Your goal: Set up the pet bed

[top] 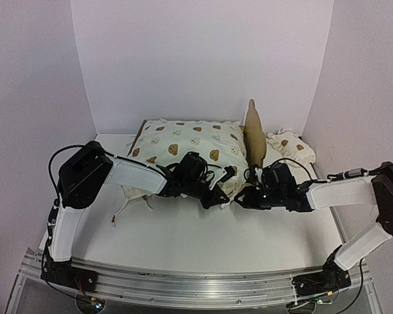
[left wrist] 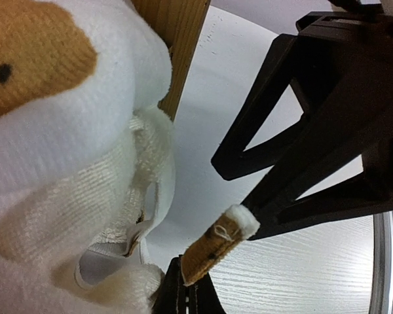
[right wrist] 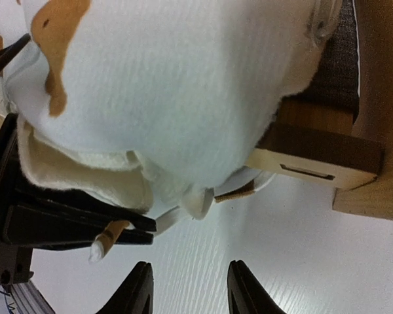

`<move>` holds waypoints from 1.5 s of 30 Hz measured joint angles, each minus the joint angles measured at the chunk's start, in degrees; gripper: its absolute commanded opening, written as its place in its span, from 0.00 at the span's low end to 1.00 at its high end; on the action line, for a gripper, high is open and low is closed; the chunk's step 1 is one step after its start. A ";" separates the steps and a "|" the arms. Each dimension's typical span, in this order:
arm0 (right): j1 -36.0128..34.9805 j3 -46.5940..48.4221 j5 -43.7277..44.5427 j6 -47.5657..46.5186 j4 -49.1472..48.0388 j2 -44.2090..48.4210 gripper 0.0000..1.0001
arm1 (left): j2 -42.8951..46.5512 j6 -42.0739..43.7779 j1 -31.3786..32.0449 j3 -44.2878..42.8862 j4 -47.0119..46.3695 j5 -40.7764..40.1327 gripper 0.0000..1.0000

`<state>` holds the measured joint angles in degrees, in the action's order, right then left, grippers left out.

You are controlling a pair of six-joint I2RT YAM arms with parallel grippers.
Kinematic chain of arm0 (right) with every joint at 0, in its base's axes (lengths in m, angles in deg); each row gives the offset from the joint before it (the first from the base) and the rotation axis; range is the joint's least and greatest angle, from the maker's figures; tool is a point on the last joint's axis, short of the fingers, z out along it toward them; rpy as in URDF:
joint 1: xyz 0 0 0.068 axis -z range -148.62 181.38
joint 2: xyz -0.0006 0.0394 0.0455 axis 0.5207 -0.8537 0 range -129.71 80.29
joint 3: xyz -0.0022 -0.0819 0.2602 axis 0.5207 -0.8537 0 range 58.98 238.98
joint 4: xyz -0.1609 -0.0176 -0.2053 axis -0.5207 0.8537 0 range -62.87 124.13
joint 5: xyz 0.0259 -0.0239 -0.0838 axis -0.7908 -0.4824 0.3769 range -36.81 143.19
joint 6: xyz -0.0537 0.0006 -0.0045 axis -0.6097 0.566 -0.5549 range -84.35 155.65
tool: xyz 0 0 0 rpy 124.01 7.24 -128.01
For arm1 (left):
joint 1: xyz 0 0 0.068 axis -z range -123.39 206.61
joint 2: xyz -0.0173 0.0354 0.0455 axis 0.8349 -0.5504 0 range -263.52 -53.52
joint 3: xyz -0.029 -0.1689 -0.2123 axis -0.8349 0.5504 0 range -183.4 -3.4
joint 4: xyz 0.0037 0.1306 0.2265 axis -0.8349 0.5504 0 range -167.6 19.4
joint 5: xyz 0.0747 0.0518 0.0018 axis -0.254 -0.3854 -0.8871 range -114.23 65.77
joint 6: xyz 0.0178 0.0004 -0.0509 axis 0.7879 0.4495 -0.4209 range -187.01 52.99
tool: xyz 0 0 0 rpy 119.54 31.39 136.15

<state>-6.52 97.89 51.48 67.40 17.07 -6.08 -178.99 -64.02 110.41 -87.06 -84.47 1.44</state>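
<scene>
The pet bed (top: 253, 127) stands at the back of the table, its curved wooden headboard upright on the right. A large cream bear-print cushion (top: 190, 147) lies on it and overhangs the front. In the right wrist view the wooden frame (right wrist: 314, 167) and grey felt base (right wrist: 337, 72) show under the cushion (right wrist: 170, 85). My left gripper (top: 217, 195) is at the cushion's front right corner. It is shut on the brown-and-cream end of a tie string (left wrist: 219, 245). My right gripper (right wrist: 191, 288) is open just beside it, over bare table, with nothing between its fingers.
A small cream bear-print pillow (top: 289, 145) lies to the right of the headboard, near the right wall. Another tie string (top: 128, 206) trails on the table from the cushion's front left corner. White walls close in the back and both sides.
</scene>
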 measured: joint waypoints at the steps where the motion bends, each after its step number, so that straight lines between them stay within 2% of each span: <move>1: -0.22 -0.19 0.82 0.30 -1.77 -0.95 0.39 | 0.00 0.02 0.00 0.00 0.05 -0.12 0.00; 6: -0.87 -0.21 4.30 1.59 -8.93 -5.92 0.33 | 0.00 0.10 -0.02 0.00 0.17 -0.82 0.00; 12: -1.03 0.70 7.12 2.79 -14.51 -9.75 0.07 | -0.01 0.41 -0.15 0.00 -0.20 -1.63 0.00; 14: -1.03 0.83 7.66 3.05 -15.16 -10.16 0.01 | -0.02 0.51 -0.27 0.00 -0.21 -1.83 0.00; 20: -0.97 0.54 7.94 2.01 -12.66 -8.67 0.00 | -0.02 0.67 -0.72 -0.01 -0.29 -2.60 0.00; 24: -0.69 -0.10 6.18 -1.57 -5.96 -2.46 0.00 | -0.19 1.11 -1.29 -0.54 -0.47 -3.44 0.00; 28: 0.47 0.56 0.14 -5.57 0.11 3.58 0.00 | -0.20 1.65 -1.73 -0.76 -1.45 -3.42 0.00; 34: 1.76 5.57 -10.51 -10.77 10.31 4.01 0.00 | -0.30 4.51 -1.75 -1.23 -2.33 -3.26 0.00; 41: 2.40 8.79 -17.12 -12.39 13.28 3.03 0.00 | -0.59 12.32 -1.55 -2.44 -1.49 -2.26 0.00; 44: 2.51 9.95 -17.68 -11.68 13.36 1.68 0.04 | -0.61 16.72 -1.30 -2.54 0.33 -1.76 0.00; 45: 2.51 10.12 -17.45 -11.07 13.38 1.33 0.09 | -0.61 17.97 -1.22 -2.54 1.05 -1.58 0.00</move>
<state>-4.01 108.02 34.03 56.33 30.45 -4.75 -179.60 -46.06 109.19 -89.60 -83.43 -0.14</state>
